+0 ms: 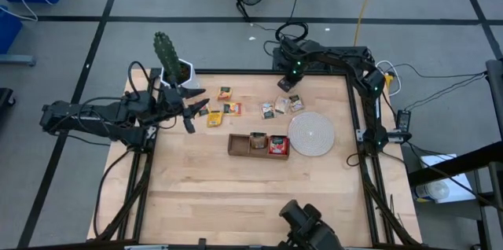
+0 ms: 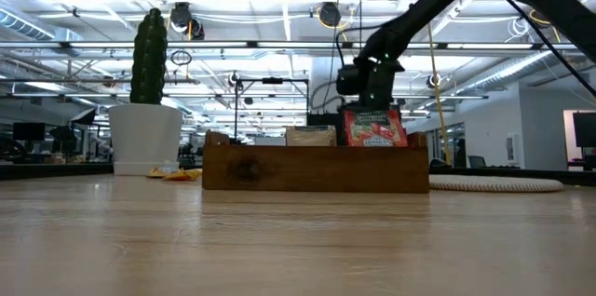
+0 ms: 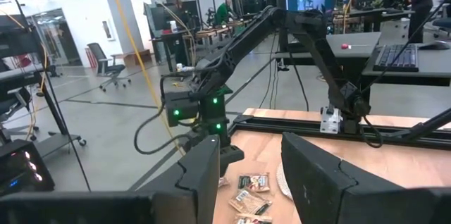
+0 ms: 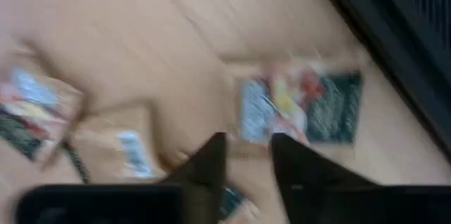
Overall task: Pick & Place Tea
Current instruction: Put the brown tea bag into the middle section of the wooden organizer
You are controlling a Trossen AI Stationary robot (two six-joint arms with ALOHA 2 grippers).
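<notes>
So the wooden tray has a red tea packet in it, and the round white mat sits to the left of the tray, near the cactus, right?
Not quite. The wooden tray does hold a red tea packet, but the round white mat lies on the tray's other side, toward the right arm, touching or nearly touching the tray's end. The cactus stands at the far corner by the left arm. The high view shows this.

high: overhead, straight down – low: table-level – both share tray (image 1: 238,145)
</notes>
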